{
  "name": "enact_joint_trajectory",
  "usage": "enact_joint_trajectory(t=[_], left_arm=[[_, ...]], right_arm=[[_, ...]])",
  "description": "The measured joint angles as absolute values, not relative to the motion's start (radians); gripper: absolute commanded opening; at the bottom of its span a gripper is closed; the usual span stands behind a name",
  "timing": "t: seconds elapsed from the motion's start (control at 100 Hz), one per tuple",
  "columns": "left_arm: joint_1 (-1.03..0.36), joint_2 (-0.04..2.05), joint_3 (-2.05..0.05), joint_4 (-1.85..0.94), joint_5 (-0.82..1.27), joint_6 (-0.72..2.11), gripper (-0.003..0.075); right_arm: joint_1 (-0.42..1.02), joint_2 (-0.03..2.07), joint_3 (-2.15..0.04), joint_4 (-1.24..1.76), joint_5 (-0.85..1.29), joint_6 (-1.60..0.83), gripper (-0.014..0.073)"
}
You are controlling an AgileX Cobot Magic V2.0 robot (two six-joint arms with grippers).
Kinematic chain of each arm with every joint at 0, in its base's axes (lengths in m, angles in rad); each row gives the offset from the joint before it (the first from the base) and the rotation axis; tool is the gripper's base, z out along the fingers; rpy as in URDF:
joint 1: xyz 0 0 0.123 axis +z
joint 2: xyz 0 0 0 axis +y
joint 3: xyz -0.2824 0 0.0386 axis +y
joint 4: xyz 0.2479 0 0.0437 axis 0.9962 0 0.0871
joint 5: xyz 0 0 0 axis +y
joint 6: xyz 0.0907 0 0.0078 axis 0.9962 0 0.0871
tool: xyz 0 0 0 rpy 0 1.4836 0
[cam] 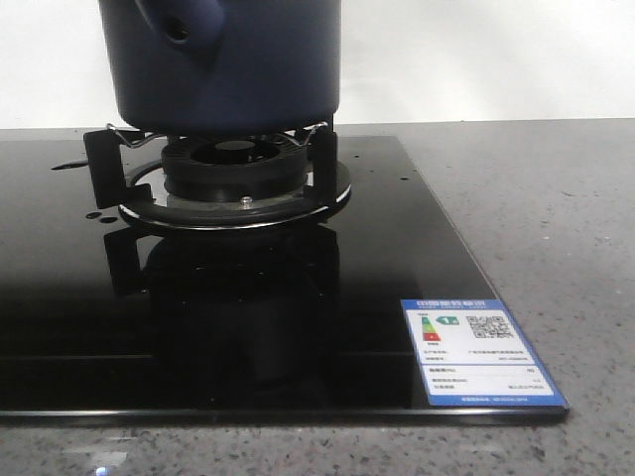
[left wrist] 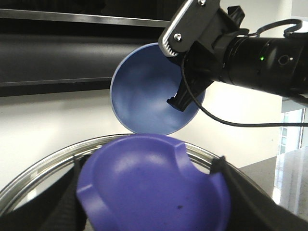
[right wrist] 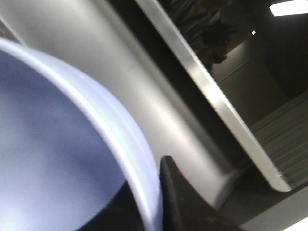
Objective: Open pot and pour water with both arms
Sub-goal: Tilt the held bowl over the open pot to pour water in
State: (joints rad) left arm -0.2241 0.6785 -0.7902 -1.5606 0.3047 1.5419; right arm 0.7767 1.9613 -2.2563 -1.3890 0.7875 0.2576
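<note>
A black glass hob point(cam: 228, 327) is seen on a grey counter point(cam: 536, 198), and the dark blue pot point(cam: 223, 59) stands on the burner's pan supports point(cam: 233, 174), its stubby side handle point(cam: 179, 30) turned toward the camera. A light blue bowl point(left wrist: 149, 91) is held tilted in the air by its rim, which is clamped by the right gripper point(left wrist: 185, 94), one black finger point(right wrist: 180, 199) lying against the rim. A purple lid knob point(left wrist: 154, 187) is pinched between the narrowed fingers of the left gripper point(left wrist: 154, 192), a metal rim point(left wrist: 43, 166) showing behind it

The pot point(cam: 233, 64) sits on the burner grate point(cam: 233, 164) of a black glass cooktop point(cam: 198, 327).
</note>
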Motion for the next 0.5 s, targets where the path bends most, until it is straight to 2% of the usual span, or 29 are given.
enact_joint_trajectory(t=[0.28,0.5], left_arm=[[-0.227,0.678,-0.79,-1.561,0.301,1.542,0.0242],[-0.227,0.678,-0.79,-1.561,0.299,1.542,0.0242]], right_arm=[[0.777,1.961,-2.256,-1.377,0.817,0.26,-0.004],[0.777,1.959,-2.159,-1.32,0.883,0.26,-0.0041]])
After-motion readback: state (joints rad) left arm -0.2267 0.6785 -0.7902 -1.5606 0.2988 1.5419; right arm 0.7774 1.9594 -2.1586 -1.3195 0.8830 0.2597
